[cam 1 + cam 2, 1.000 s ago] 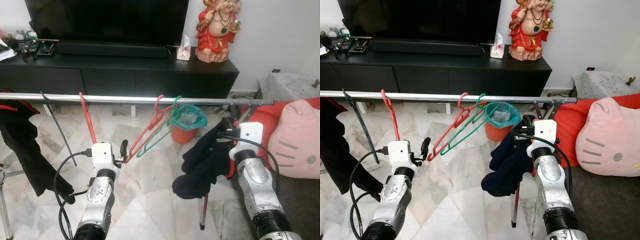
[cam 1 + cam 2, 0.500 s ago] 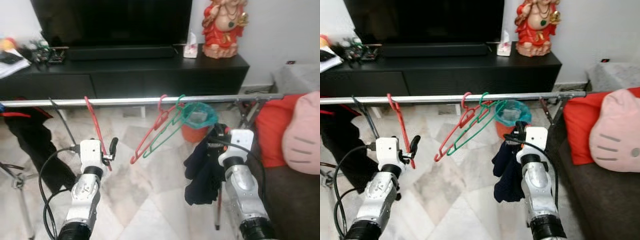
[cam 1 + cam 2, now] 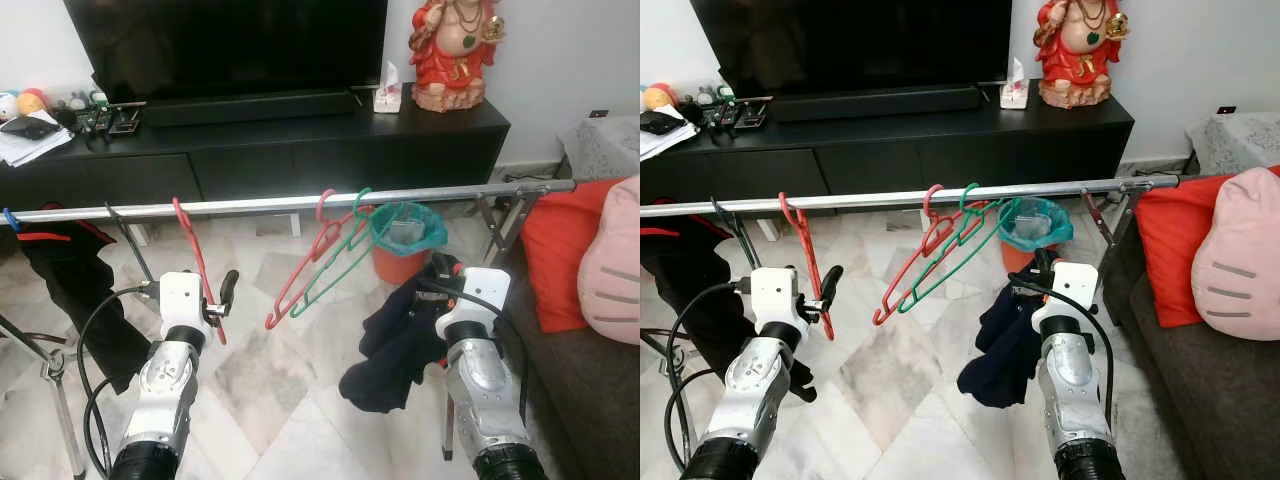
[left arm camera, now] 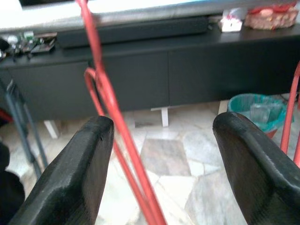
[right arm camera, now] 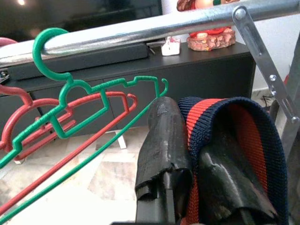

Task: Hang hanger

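Three hangers hang on the silver rail point(image 3: 300, 203) that runs across the room: a red hanger point(image 3: 195, 260) toward the left, then a second red hanger point(image 3: 300, 272) and a green hanger point(image 3: 335, 262) side by side near the middle, both tilted with their low ends toward 7 o'clock. The left gripper point(image 4: 157, 140) sits just below the rail with its fingers point(image 4: 77, 173) spread wide apart, and the left red hanger's thin bars pass between them, close to one finger without a clear touch. The right gripper point(image 5: 187, 159) is at 4 o'clock of the green hanger, its fingers clamped on a navy garment point(image 3: 395, 335) with a red-striped ribbed band point(image 5: 220, 122) folded over one finger; the cloth droops toward the marble floor point(image 3: 290, 400). At the rail's left end hangs a black garment point(image 3: 75, 290), with a black hanger point(image 3: 125, 240) between it and the left red hanger. Beyond the rail, at 12 o'clock, stands a black TV cabinet point(image 3: 300, 150) carrying a television point(image 3: 225, 45), a tissue box point(image 3: 387, 92) and a red figurine point(image 3: 455, 50). A teal-lined orange bin point(image 3: 405, 240) stands on the floor behind the green hanger, and a red cushion point(image 3: 560, 250) and pink cushion point(image 3: 1240, 265) lie on a sofa at 3 o'clock.
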`<state>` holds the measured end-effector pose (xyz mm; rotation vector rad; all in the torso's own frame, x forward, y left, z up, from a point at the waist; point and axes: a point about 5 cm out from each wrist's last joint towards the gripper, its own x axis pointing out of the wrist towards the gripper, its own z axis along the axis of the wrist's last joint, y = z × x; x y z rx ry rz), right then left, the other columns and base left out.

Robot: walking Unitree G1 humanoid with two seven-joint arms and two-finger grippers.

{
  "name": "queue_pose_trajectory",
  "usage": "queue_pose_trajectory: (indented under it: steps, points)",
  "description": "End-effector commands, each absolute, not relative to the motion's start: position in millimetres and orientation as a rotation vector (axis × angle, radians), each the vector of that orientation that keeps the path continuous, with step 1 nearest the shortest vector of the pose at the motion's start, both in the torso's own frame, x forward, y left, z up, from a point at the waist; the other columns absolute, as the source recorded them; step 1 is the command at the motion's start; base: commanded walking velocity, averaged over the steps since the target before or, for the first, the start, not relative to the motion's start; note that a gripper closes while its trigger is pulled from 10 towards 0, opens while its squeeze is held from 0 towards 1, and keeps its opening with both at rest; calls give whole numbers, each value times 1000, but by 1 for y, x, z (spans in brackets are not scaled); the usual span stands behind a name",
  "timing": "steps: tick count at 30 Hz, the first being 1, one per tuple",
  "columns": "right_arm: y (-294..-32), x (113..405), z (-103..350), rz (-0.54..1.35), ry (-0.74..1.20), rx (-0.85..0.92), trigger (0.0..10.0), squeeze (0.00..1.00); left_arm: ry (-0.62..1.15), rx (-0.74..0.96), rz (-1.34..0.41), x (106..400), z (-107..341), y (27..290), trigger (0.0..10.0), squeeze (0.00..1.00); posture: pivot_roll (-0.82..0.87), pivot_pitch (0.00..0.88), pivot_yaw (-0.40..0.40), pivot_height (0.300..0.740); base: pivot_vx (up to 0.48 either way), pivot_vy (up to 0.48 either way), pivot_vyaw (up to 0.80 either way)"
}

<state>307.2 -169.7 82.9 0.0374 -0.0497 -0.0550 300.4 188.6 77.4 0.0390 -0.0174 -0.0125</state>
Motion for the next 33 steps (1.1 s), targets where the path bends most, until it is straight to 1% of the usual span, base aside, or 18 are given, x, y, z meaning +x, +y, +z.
queue_pose_trajectory:
  steps: [1,8,18,25,30,33]
  points:
    - [-168,313,97,-42,-105,38,10000,0,-7,29,4,298,76,190,10000,0,-51,0,40,740,0,0,0]
    - [-168,313,98,-28,-101,29,10000,0,3,29,10,294,75,189,10000,0,-55,0,28,740,0,0,0]
    - [-168,311,95,-14,-88,17,10000,0,-8,26,10,296,79,184,10000,0,-62,0,25,740,0,0,0]
    - [-164,311,94,7,-84,-10,10000,0,-10,21,15,295,80,186,10000,0,-57,0,24,740,0,0,0]
    - [-161,311,92,17,-70,-23,10000,0,-11,22,14,294,80,186,10000,0,-55,0,23,740,0,0,450]
    - [-168,309,72,-26,24,-10,10000,0,-12,20,11,294,80,185,10000,0,-59,0,26,740,0,0,148]
